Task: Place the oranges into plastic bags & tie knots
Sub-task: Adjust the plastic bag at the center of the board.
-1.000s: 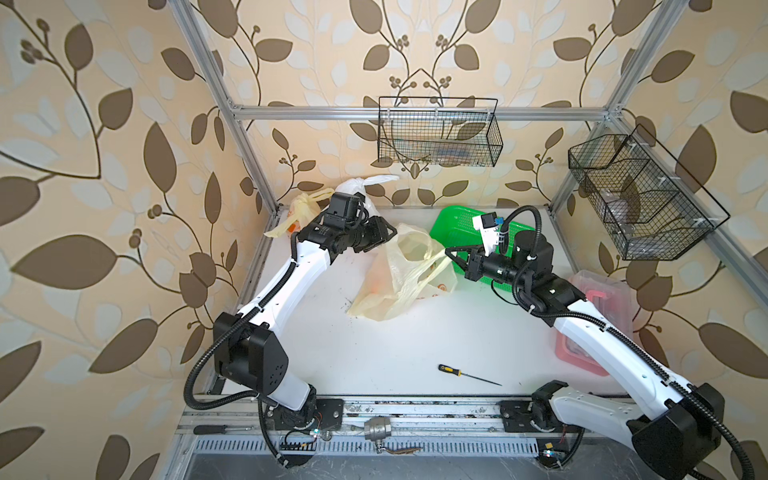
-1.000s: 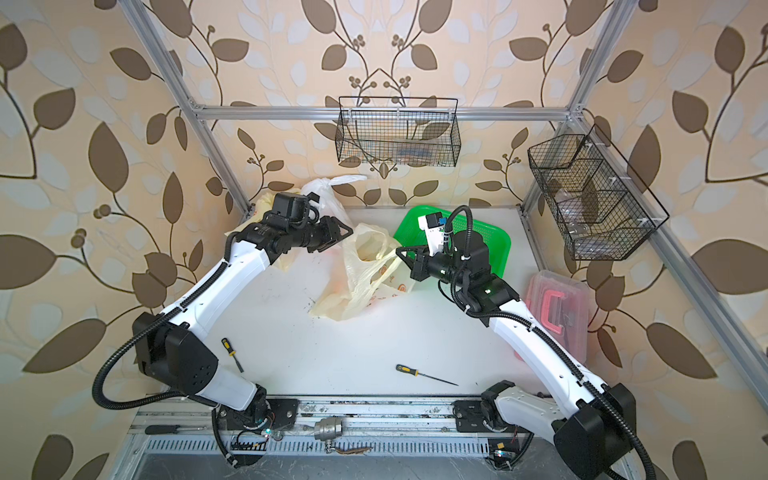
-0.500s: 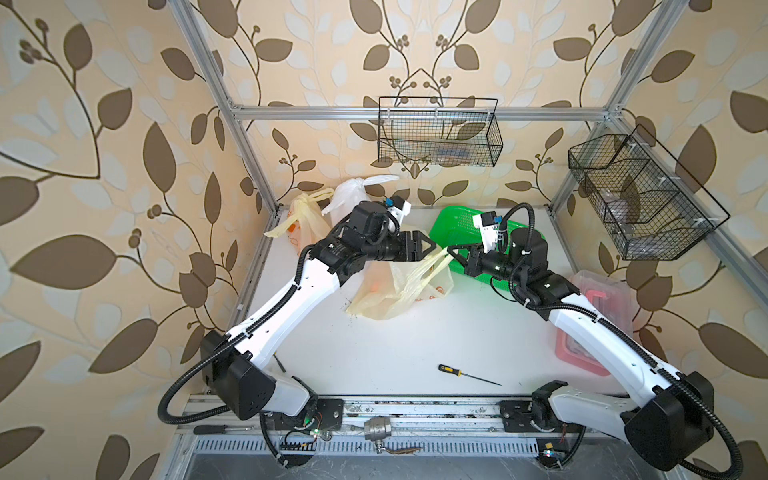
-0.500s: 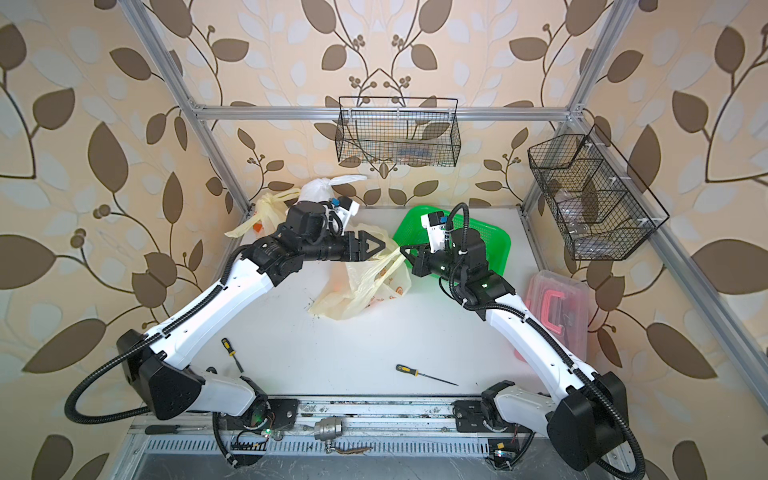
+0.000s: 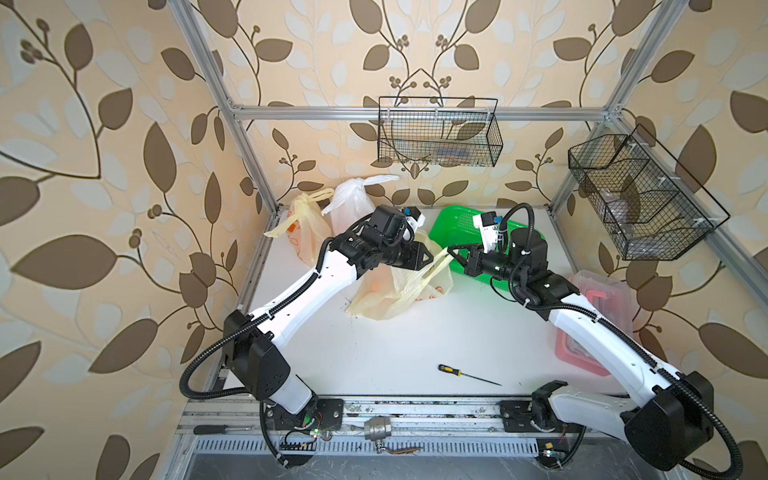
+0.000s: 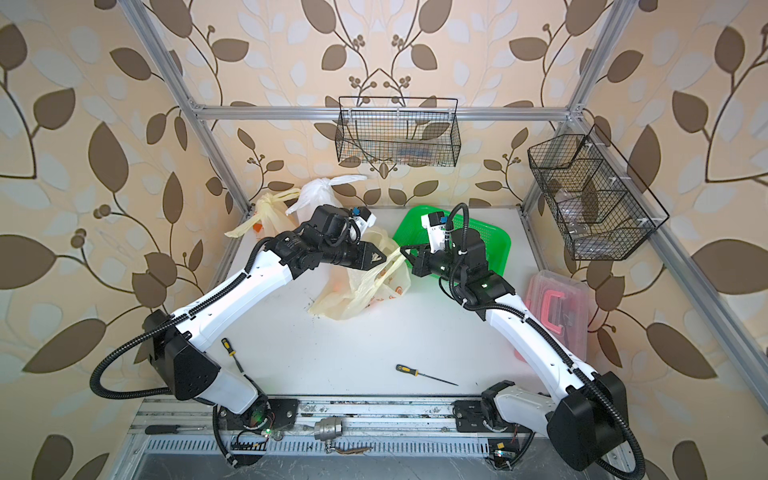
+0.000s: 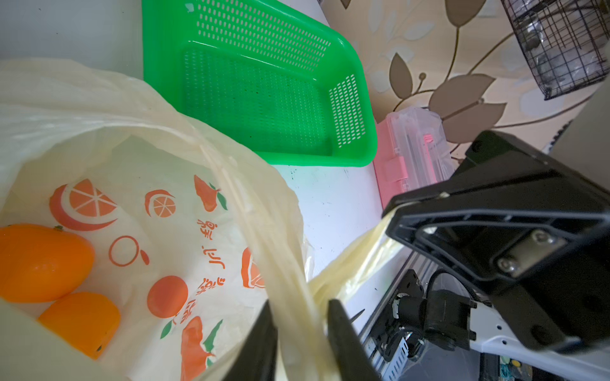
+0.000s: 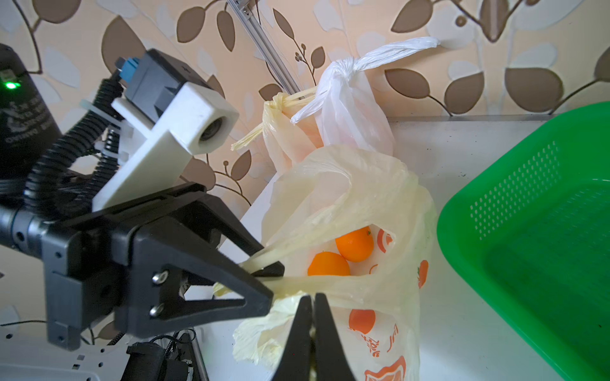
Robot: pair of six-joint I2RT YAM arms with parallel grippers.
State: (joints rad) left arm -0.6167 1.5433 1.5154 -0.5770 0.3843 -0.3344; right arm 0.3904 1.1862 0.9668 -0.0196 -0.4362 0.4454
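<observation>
A pale yellow plastic bag with fruit prints stands open mid-table, two oranges inside it. My right gripper is shut on one handle strap and holds it taut. My left gripper faces it tip to tip, jaws a little apart with the other strap between them. At the back left stand a tied white bag and a tied yellow bag, with their knots on top.
A green mesh basket sits just behind the grippers. A clear box with a pink handle is at the right edge. One screwdriver lies near the front, another by the left arm. Wire baskets hang on the walls.
My left gripper swung right from the bag's back-left side to meet the right gripper, opened wide, then narrowed around a handle strap. The right gripper kept its hold.
</observation>
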